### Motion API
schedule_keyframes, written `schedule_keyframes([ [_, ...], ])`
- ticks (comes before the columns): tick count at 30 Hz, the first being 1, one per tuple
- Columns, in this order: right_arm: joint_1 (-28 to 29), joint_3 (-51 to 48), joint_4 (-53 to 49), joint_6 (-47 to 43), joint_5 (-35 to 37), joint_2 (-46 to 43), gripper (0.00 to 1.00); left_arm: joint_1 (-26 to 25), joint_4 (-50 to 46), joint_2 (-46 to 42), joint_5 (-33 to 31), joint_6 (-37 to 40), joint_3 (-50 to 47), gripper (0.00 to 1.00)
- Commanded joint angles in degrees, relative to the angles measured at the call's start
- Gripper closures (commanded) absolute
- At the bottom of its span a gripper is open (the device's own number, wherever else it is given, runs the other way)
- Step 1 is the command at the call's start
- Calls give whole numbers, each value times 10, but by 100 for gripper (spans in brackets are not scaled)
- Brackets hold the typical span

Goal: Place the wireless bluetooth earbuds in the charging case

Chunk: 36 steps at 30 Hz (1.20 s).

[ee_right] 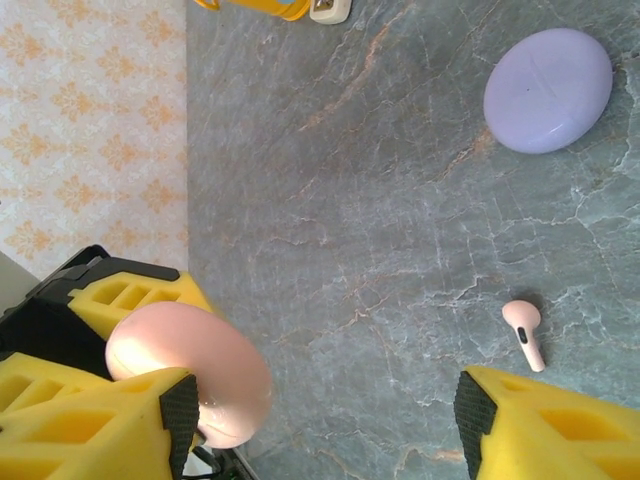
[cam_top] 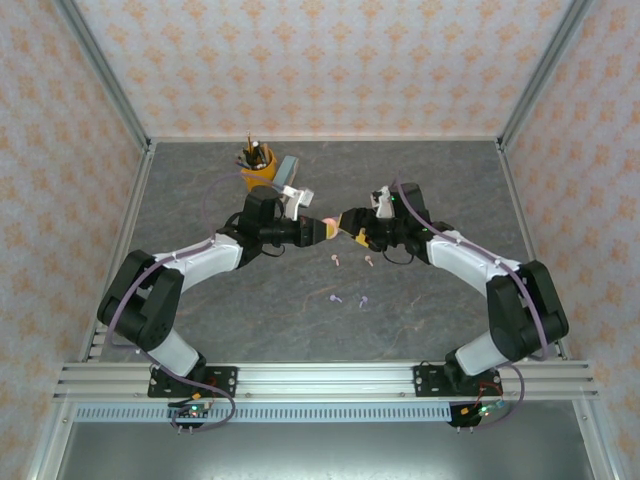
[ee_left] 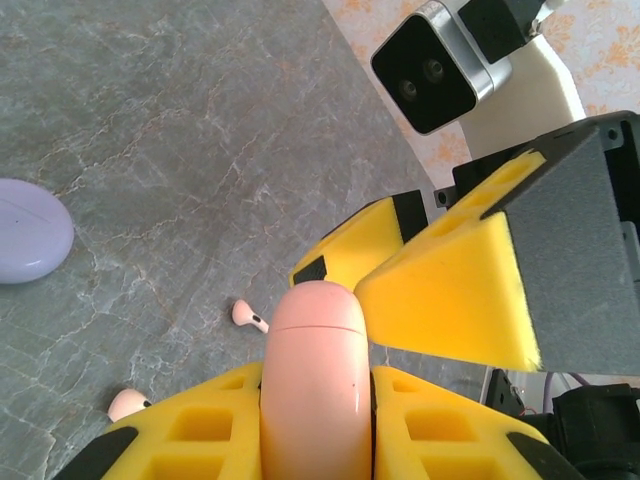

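The white-and-black jointed left arm (cam_top: 190, 262) and right arm (cam_top: 470, 262) are seen bent inward, elbows out, with the wrists met nearly tip to tip; the yellow-padded left gripper (ee_left: 315, 405) is clamped on a pale pink rounded plastic case (ee_left: 315, 350), while the yellow-padded right gripper (ee_right: 320, 420) is held with its jaws spread wide

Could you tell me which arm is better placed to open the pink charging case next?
Probably the right. The left gripper is shut on the pink charging case, so it is occupied; the right gripper is open, empty, with one finger right beside the case's free end.
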Motion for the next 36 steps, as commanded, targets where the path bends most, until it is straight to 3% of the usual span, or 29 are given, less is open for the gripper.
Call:
schedule_keyframes([
  [1, 6, -2, 17, 2, 21, 25, 31, 0, 12, 2, 23, 8, 20, 90],
  [8, -17, -23, 28, 22, 41, 47, 34, 0, 6, -4, 25, 12, 19, 90],
  [23, -25, -31, 28, 60, 32, -37, 33, 0, 15, 5, 19, 10, 15, 91],
  [29, -7, -22, 46, 194, 78, -38, 24, 0, 2, 2, -2, 22, 17, 91],
  [36, 42, -5, 44, 335, 161, -25, 22, 0, -5, 2, -17, 29, 23, 91],
])
